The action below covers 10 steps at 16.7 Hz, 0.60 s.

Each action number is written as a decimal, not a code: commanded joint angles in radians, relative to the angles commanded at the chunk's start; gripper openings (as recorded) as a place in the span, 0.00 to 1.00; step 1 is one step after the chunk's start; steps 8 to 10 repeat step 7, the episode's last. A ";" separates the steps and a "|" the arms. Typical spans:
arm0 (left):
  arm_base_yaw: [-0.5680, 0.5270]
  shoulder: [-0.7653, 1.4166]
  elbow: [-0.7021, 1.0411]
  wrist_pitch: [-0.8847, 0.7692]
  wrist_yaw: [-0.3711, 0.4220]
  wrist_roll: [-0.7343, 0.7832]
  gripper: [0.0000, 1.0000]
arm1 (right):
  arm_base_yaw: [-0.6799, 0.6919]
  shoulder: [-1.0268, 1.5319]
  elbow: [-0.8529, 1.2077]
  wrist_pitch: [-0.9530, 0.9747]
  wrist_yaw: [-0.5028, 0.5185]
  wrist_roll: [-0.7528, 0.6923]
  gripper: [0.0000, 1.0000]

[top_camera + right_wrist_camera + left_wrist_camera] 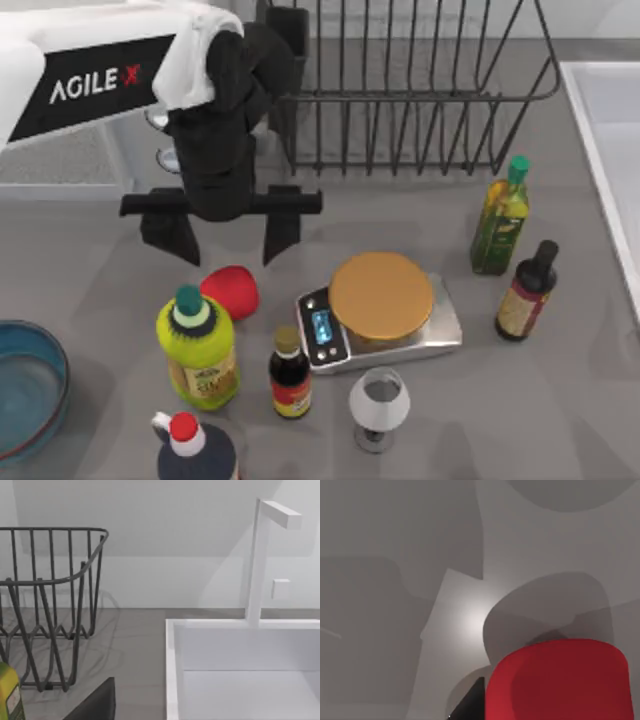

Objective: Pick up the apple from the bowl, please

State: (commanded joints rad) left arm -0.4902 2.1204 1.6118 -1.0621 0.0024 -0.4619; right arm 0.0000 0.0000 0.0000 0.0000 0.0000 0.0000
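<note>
- The grey counter (560, 400) carries everything, with a white sink (610, 140) along its right edge and a white wall behind it.
- A black wire dish rack (420, 90) stands at the back of the counter.
- My left arm reaches in from the upper left; the left gripper (228, 232) hangs with its fingers spread wide apart, just behind the apple and clamped on nothing.
- The bowl (30, 385), teal-blue inside, sits at the left edge of the counter, well apart from the apple.
- A silver scale with an orange plate (381, 295) stands near the middle.
- A yellow-green bottle (198, 345) stands just in front of the apple.
- The apple (231, 292) lies on the bare counter, not in the bowl, between the scale and the yellow-green bottle; it is also close in the left wrist view (560, 680).
- A small dark sauce bottle (289, 373) and a wine glass (378, 405) stand in front of the scale.
- The right gripper: I cannot tell its state.
</note>
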 joint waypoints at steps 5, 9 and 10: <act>0.000 0.000 0.000 0.000 0.000 0.000 1.00 | 0.000 0.000 0.000 0.000 0.000 0.000 1.00; 0.000 0.000 0.000 0.000 0.000 0.000 1.00 | 0.000 0.000 0.000 0.000 0.000 0.000 1.00; 0.000 0.000 0.000 0.000 0.000 0.000 1.00 | 0.000 0.000 0.000 0.000 0.000 0.000 1.00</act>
